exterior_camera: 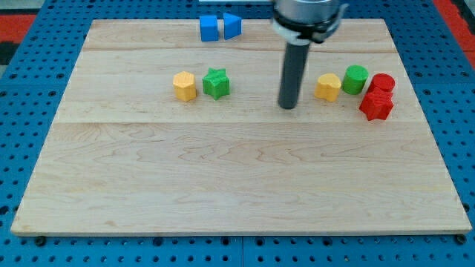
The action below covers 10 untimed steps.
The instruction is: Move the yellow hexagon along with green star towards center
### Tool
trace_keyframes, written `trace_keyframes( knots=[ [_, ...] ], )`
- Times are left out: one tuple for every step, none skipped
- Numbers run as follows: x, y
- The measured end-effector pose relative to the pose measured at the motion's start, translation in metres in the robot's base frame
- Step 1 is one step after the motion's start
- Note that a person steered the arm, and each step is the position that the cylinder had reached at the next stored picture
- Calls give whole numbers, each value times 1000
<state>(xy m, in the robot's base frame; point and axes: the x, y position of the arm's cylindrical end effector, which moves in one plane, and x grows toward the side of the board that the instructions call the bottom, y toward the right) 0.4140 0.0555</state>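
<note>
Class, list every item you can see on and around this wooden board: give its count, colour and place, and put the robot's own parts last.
yellow hexagon: 1, yellow, left of middle, upper half, close beside the star.
green star: 1, green, just right of that hexagon.
blue blocks: 2, blue, side by side at the view's top edge of the board; shapes unclear.
second yellow block: 1, yellow, right side, upper half.
green cylinder: 1, green, right of the second yellow block.
red blocks: 2, red, far right, one in front of the other.
wooden board: 1, light wood, fills most of the view.
blue pegboard: 1, blue, around the board.
my tip: 1, dark rod end, between the star and the second yellow block, touching neither.
</note>
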Motion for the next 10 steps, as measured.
trace_keyframes(
  knots=[
    [9, -70],
    [9, -142],
    [3, -158],
    [-24, -158],
    [-33, -158],
    [-33, -174],
    [-42, -198],
    [-68, -204],
    [-70, -190],
    [-70, -148]
  ],
)
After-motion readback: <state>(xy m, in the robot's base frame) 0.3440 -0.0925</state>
